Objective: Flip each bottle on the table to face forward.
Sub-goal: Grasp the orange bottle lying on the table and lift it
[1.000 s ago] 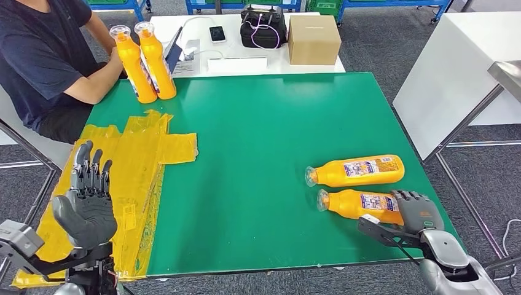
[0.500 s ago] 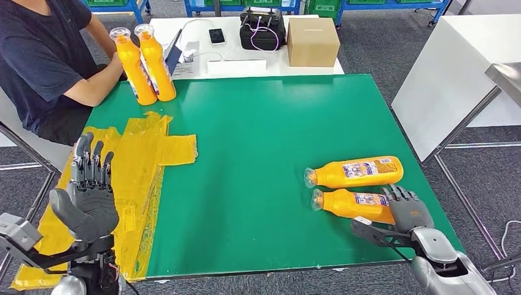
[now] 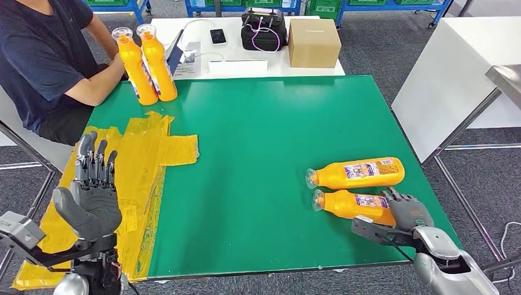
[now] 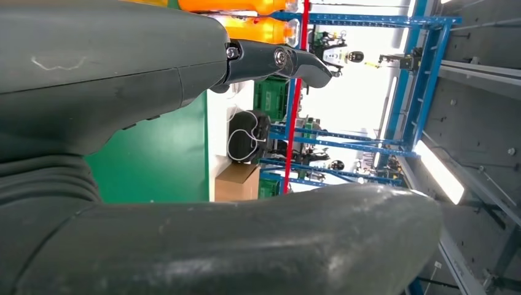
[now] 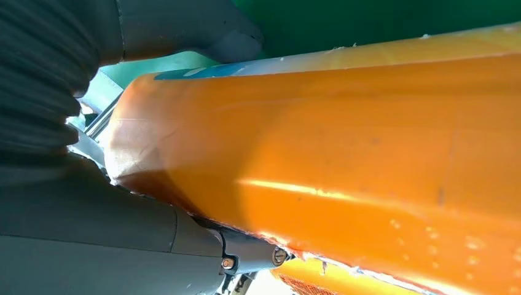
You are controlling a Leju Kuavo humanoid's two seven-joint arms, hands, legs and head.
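Bottles: two lie by the table's (image 3: 258, 246) right edge.
Near bottle (image 3: 356, 205): right hand (image 3: 410, 212) wraps its bottom end, likely to turn it.
Far bottle (image 3: 359, 172): just beside, untouched.
Left hand (image 3: 91, 200): fingers apart, holding nothing, waiting at the left edge.

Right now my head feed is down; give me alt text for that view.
The right hand grips the base of the nearer orange plastic bottle lying on the green table, beside a second lying bottle. The left hand hovers open over yellow tape; two upright bottles stand by a seated person.
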